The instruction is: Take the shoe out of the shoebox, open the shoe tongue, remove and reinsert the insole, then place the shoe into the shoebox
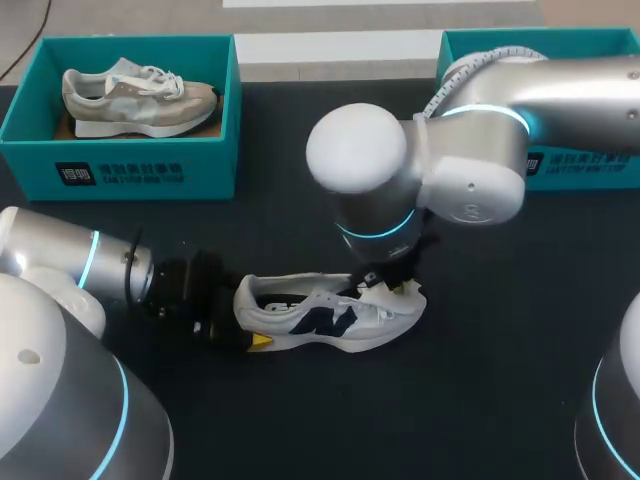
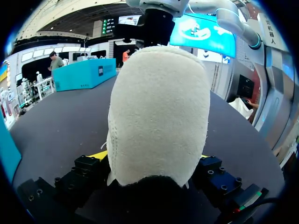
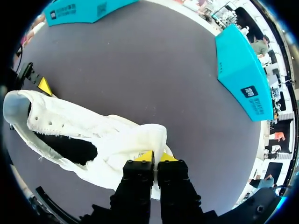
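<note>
— Two tools are holding one shoe [image 1: 335,318], which is resting on the tabletop [image 1: 480,380], well apart from the boxes [image 1: 120,170]. What is risking trouble?

— The left tool [image 2: 152,161] is clamping the heel from both sides. The right tool [image 3: 154,158] is pinching the tongue [image 3: 152,137], fingers pressed nearly together. If the right is pulling too hard, the thin tongue is likely slipping free, or the shoe is dragging out of the heel grip and tipping.

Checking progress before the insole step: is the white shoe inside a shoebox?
No, the white shoe lies on the dark table, with the left hand at its heel.
</note>
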